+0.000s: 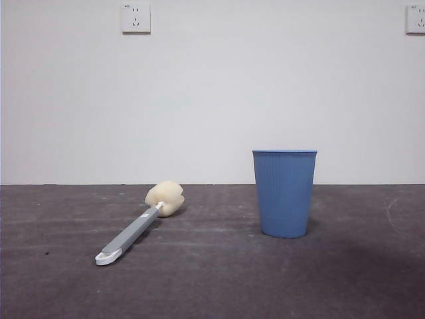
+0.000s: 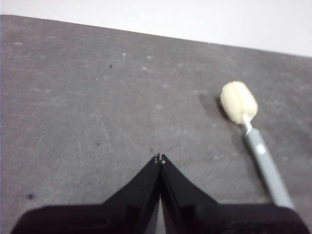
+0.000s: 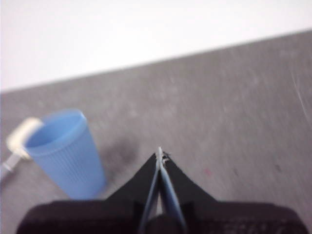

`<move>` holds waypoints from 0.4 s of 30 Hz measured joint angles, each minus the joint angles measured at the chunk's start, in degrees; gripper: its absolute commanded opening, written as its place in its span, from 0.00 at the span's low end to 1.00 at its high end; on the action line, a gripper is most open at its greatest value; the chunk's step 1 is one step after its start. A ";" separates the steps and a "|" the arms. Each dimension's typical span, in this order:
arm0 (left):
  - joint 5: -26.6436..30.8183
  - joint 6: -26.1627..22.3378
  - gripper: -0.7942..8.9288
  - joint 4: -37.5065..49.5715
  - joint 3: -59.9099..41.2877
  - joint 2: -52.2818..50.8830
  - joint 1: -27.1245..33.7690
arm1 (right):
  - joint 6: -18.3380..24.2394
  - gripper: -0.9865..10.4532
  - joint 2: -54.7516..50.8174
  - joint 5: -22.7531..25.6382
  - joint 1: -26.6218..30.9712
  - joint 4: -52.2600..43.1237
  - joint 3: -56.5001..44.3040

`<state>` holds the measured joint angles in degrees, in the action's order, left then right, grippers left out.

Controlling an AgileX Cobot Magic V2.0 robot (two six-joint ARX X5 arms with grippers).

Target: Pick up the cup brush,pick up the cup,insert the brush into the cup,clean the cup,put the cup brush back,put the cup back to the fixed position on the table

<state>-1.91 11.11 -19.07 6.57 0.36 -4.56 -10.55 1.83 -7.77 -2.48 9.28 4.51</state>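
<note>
Table [image 1: 212, 286]: dark grey and scuffed; the near part carries nothing, both things lie further back.
Cup brush [image 1: 136, 224]: it lies flat on the table, left of the cup and well apart from it. The white looped tip points toward the camera and the cream sponge head points away toward the wall. I judge that the handle lies free like this so that a gripper can come down over it.
Cup [image 1: 284, 193]: it stands upright on its narrow base, the mouth open upward, right of the brush. This looks like its fixed place, and standing up it can be taken by the side.
Left gripper [image 2: 160, 158]: above the table, the two black jaws pressed together and holding nothing. The brush [image 2: 251, 144] is near it but to one side, not touched.
Right gripper [image 3: 160, 155]: also above the table, jaws closed on nothing. The cup [image 3: 66, 156] stands just beside it, not touched.
Stage: I judge that no step is done yet; the first pick of the brush is still to come, and the jaws must open for it.
Wall [image 1: 212, 93]: plain white behind the table, with a socket [image 1: 135, 18].
Hidden or unclear: in the front view no arm shows. In the left wrist view the end of the brush handle is covered by the gripper body. The right wrist view is blurred; beside the cup a pale piece of the sponge and part of the neck and grey handle show. The inside of the cup cannot be seen well.
</note>
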 measured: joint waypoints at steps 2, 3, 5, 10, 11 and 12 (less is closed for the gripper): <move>-1.14 1.14 0.08 -1.62 2.97 0.11 0.00 | -0.81 0.08 1.38 -1.51 0.00 -0.42 3.04; -2.16 1.62 0.08 -2.19 4.63 0.44 0.00 | -1.16 0.08 2.47 -2.43 0.00 -0.59 4.76; -3.93 2.64 0.08 -3.30 7.69 1.49 0.00 | -1.73 0.08 5.27 -4.00 -0.02 -0.44 7.91; -7.02 5.55 0.08 -8.63 15.87 6.29 0.02 | -1.84 0.08 14.93 -9.25 -0.11 6.43 16.76; -8.02 5.73 0.08 -10.05 17.79 7.65 0.00 | -1.42 0.08 17.09 -10.95 -0.13 8.50 18.99; -9.09 5.90 0.08 -11.61 19.82 9.11 0.00 | -0.85 0.08 19.26 -12.81 -0.13 10.62 21.24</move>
<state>-11.00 17.02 -30.68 26.39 9.48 -4.56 -11.40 21.08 -20.58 -2.61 19.90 25.76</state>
